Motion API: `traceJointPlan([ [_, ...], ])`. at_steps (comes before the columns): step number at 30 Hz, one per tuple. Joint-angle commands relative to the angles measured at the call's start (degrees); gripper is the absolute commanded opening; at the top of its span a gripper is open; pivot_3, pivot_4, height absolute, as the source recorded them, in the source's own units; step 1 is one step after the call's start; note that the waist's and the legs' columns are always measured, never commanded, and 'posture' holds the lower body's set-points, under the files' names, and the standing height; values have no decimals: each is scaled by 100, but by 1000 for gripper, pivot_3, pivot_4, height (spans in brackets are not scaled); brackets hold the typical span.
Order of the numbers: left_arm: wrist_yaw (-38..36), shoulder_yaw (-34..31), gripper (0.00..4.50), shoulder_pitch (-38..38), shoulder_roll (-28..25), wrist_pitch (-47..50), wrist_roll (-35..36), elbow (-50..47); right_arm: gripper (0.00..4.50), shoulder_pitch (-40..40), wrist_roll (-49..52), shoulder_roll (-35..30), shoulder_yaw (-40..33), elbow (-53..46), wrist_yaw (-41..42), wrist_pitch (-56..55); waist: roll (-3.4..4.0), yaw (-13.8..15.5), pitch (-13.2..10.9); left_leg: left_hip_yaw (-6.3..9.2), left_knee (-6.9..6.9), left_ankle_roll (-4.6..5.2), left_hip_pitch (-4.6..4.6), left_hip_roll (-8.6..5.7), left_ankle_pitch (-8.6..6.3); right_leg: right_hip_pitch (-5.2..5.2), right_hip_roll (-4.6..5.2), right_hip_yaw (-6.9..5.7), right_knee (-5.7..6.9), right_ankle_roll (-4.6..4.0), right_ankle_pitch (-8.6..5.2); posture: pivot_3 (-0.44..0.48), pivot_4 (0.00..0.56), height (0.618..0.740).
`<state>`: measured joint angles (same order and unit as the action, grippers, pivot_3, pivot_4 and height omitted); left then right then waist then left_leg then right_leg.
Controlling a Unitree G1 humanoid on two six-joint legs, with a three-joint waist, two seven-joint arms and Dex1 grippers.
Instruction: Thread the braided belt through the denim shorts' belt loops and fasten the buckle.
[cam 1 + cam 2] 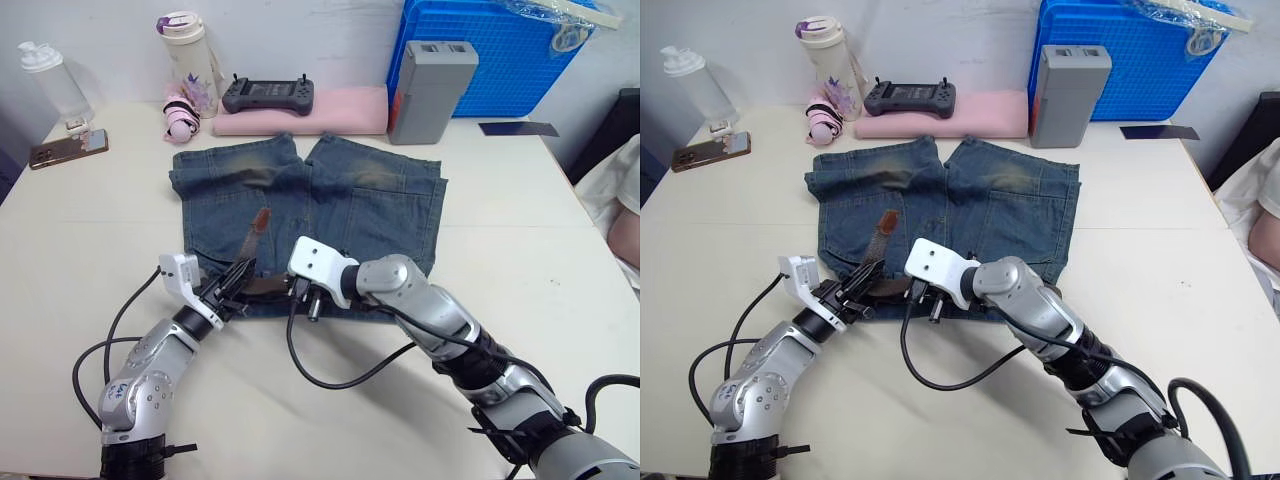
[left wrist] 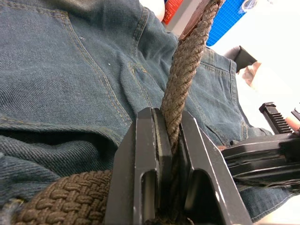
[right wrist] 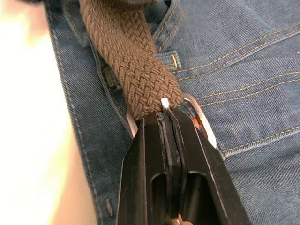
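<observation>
Denim shorts [image 1: 330, 205]: faded blue, flat mid-table [image 1: 90, 230], bare surface all round. Braided belt [image 2: 185, 70]: brown woven strap at near waistband. Left tool [image 1: 233, 290] clamped on strap; right tool [image 3: 166, 123] closed at the silver buckle [image 3: 201, 119].

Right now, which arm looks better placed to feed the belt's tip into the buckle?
Probably the left. Its fingers pinch the braided belt below its free tip, while the right gripper grips at the buckle.

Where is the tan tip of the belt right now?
In the left eye view the belt's tan tip lies on the denim shorts, near their middle seam, up the table from the left gripper, which pinches the strap.
</observation>
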<state>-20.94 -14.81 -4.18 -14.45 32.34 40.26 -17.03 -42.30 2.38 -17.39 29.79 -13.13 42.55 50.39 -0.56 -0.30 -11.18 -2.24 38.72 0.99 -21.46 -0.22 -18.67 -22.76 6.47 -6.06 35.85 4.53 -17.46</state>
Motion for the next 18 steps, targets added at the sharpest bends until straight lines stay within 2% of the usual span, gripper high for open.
traceJointPlan([
  [1, -9, -15, 0, 1, -38, -62, -12, -33, 27, -213, 204, 86, -306, -223, 29, 1, 0, 0, 0, 0, 0, 0, 0, 0, 0, 0, 0, 0, 0, 0, 0, 0, 150, 712],
  [18, 19, -39, 0, 54, -48, -38, 18, -122, 27, -61, -178, 183, 24, 417, -192, -696, 1, 2, 0, 0, -18, 0, -1, -1, 1, -2, 1, -3, -10, 0, 0, 0, 150, 712],
])
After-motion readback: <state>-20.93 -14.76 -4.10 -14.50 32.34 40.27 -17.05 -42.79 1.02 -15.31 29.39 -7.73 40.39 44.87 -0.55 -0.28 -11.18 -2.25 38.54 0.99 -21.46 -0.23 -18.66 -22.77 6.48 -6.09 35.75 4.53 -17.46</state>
